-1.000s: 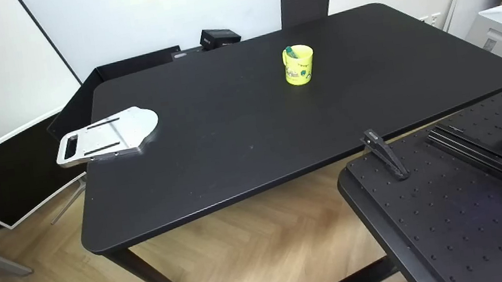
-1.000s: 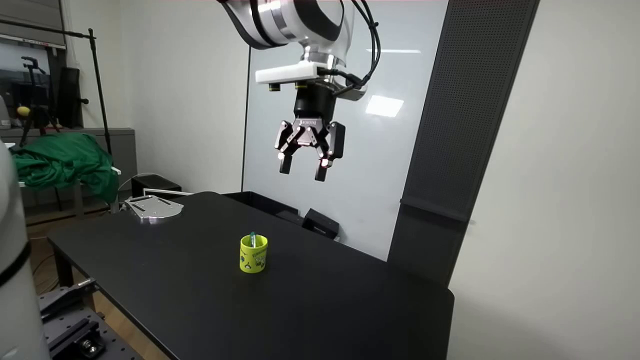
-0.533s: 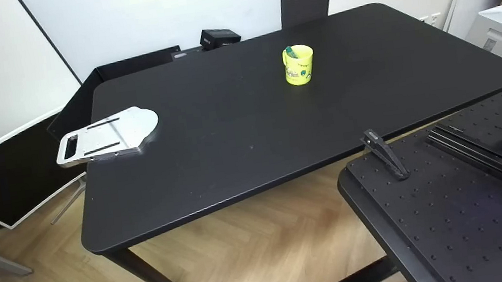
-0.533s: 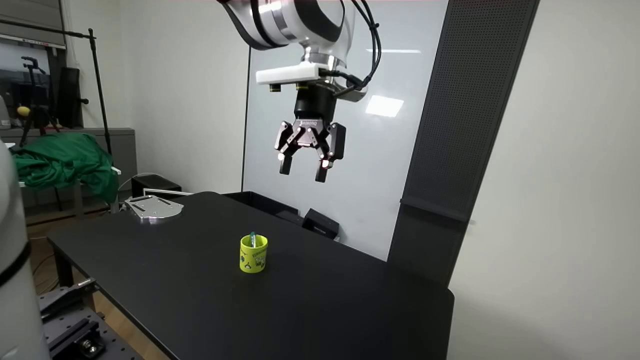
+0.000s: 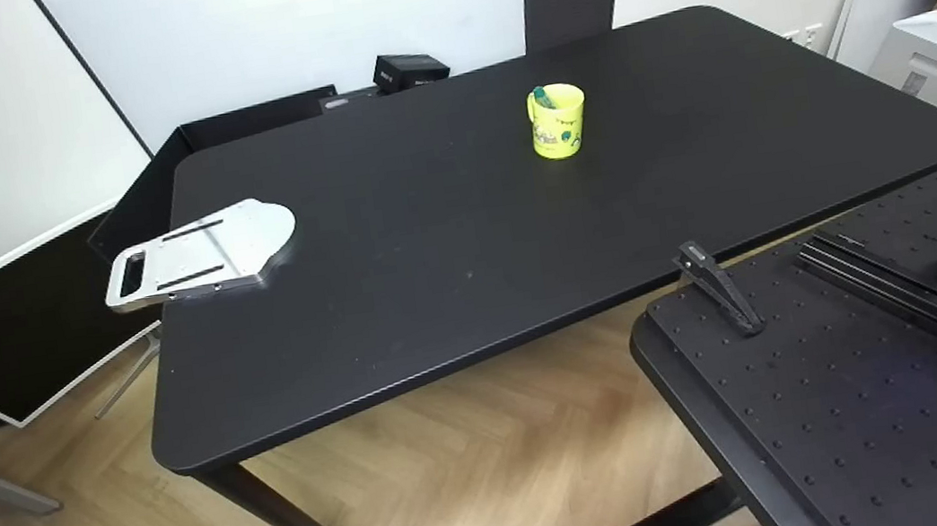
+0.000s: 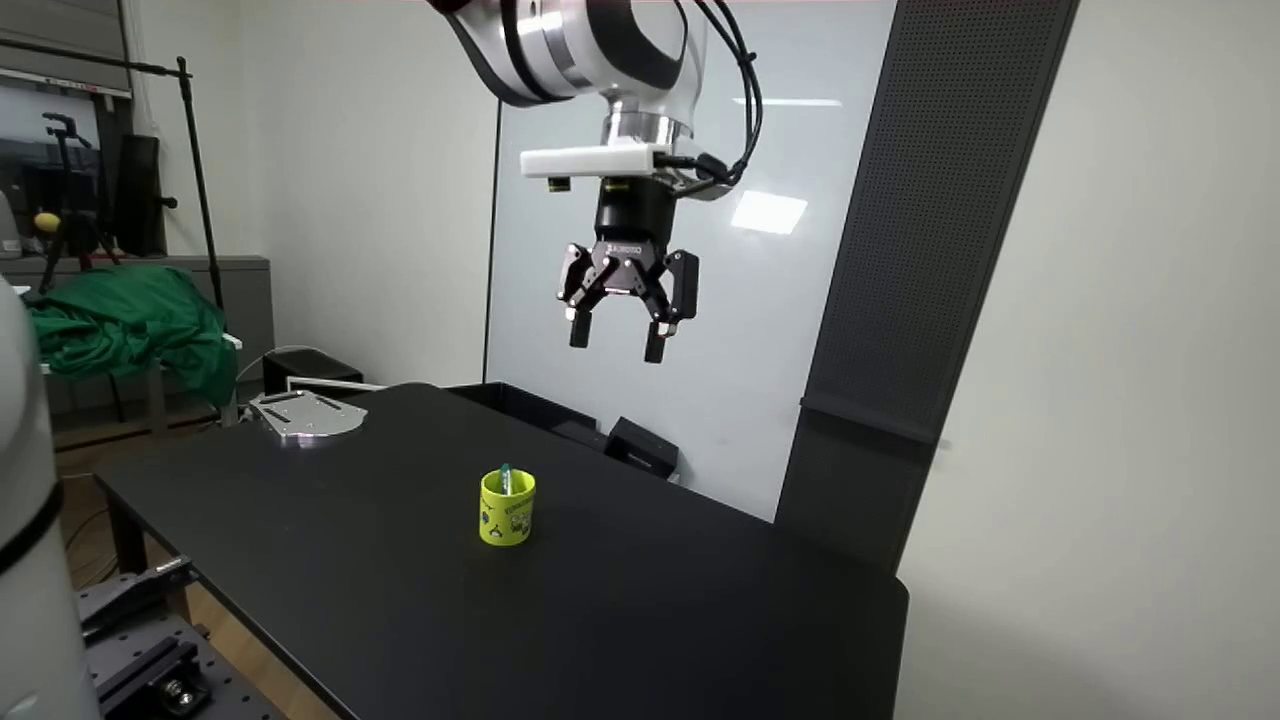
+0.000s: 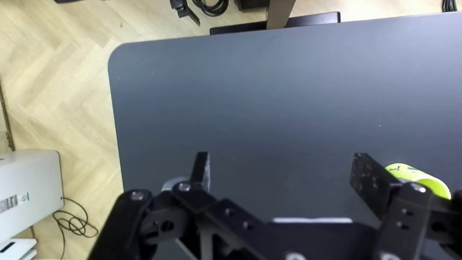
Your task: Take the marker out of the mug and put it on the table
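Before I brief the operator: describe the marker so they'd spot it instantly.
On the large black table stands a bright yellow mug. The marker leans inside it, its green end poking above the rim. Slim and green, it differs from the yellow mug and the flat silvery plate at the table's edge.

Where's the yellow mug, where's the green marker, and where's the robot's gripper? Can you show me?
Yellow mug [image 5: 559, 128]: in an exterior view, on its printed outer side.
Green marker [image 5: 543, 98]: in an exterior view, on its green upper end.
Gripper [image 6: 618, 337]: in an exterior view, midway between its fingertips.
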Motion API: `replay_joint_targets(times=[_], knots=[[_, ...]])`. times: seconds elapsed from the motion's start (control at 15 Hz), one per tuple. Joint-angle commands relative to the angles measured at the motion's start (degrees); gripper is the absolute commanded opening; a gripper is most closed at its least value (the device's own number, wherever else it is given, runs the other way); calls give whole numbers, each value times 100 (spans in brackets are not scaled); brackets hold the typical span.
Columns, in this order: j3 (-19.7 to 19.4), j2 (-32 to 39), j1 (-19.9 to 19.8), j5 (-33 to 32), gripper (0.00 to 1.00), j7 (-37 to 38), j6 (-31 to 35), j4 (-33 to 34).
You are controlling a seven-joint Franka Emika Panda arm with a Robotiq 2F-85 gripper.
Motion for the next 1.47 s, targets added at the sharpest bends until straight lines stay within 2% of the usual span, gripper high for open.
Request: replay_joint_targets(times=[0.0,0.33,0.67,1.13,1.4], knots=[[-33,108,176,112,100,-254,479,55],[73,252,462,415,100,-676,1079,29],[357,531,826,536,100,-871,1512,126],[846,1369,1262,100,100,-1436,1359,653],[1044,1929,1422,-202,100,-1495,1160,1072]])
